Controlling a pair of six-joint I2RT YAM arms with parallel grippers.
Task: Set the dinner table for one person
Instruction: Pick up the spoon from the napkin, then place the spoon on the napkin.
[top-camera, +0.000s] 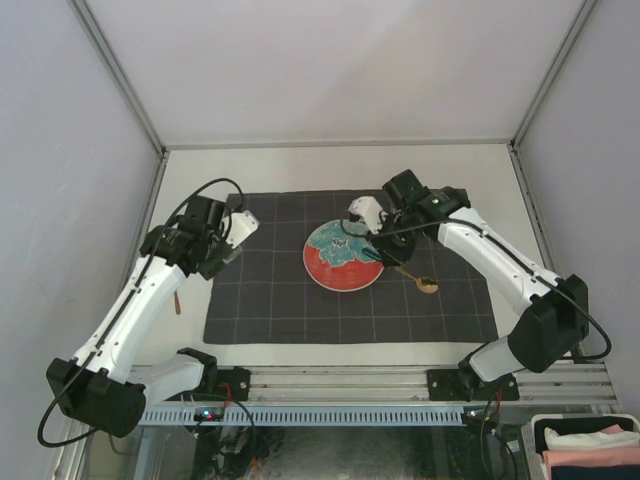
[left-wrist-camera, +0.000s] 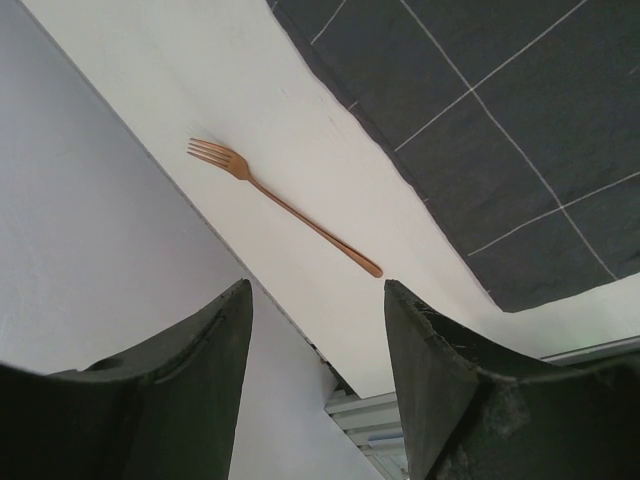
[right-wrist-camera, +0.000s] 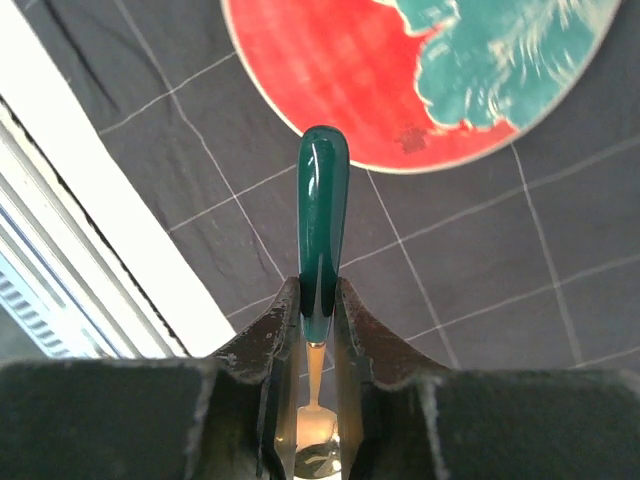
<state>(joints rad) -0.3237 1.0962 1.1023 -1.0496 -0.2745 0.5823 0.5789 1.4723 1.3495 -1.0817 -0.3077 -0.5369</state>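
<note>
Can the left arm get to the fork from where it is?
Probably yes. The left gripper is open and empty, and the fork lies alone on the bare dinner table between the cloth and the side wall. That wall is close, so room may be tight.

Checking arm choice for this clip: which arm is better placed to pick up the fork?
Left. The left gripper is open and faces the fork, lying on the dinner table left of the cloth; the right gripper is shut on the spoon beside the plate.
</note>
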